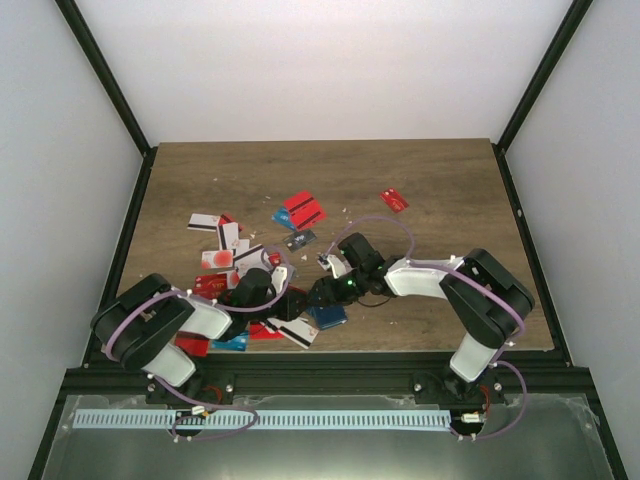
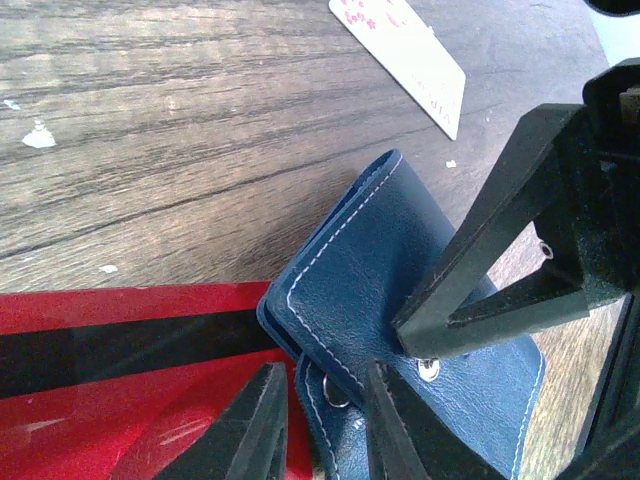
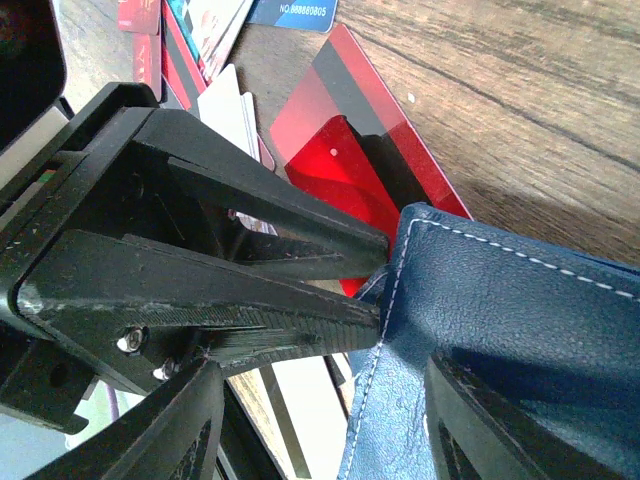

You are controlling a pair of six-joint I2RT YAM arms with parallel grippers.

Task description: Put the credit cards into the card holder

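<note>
The navy card holder (image 2: 385,260) lies on the wood, partly over a red card with a black stripe (image 2: 110,350). It also shows in the top view (image 1: 328,317) and the right wrist view (image 3: 500,310). My left gripper (image 2: 322,385) is slightly open and closing at the holder's tab with the snap ring. It reaches the holder's edge in the right wrist view (image 3: 383,285). My right gripper (image 3: 320,400) is open, and one of its fingers (image 2: 470,270) presses on the holder's top. Both grippers meet at the holder in the top view, the left (image 1: 303,300) and the right (image 1: 325,293). Several credit cards lie scattered.
Red cards (image 1: 303,210) (image 1: 394,200) and white cards (image 1: 205,221) lie behind and to the left of the grippers. A white card (image 2: 410,50) lies just beyond the holder. A red card (image 3: 345,150) and a blue card (image 3: 295,12) lie beside it.
</note>
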